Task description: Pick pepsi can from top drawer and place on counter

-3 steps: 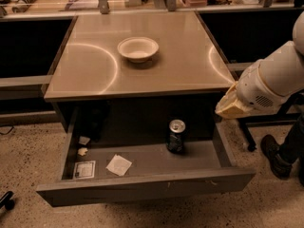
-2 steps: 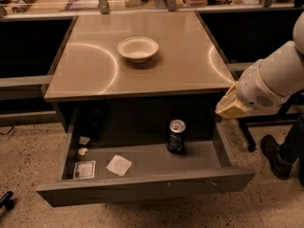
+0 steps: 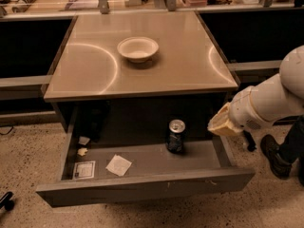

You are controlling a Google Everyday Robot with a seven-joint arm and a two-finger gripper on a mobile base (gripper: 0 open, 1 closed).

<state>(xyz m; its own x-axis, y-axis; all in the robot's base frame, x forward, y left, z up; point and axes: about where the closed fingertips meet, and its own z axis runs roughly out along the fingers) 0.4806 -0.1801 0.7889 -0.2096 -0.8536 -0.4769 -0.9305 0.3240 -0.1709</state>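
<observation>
The pepsi can (image 3: 175, 137) stands upright in the open top drawer (image 3: 142, 186), right of its middle, near the back. The counter (image 3: 142, 56) is above it. My white arm comes in from the right. The gripper (image 3: 220, 123) is at the arm's beige end, by the drawer's right wall, just below the counter's front right corner. It is right of the can, apart from it and a little higher.
A white bowl (image 3: 137, 49) sits on the counter's middle. The drawer's left part holds a white paper square (image 3: 118, 165), a small card (image 3: 84, 170) and some scraps (image 3: 83, 146). A person's dark shoe (image 3: 273, 156) is on the floor at right.
My arm has moved down and slightly left, from beside the counter's edge to the level of the drawer opening. The can, bowl and drawer have not moved.
</observation>
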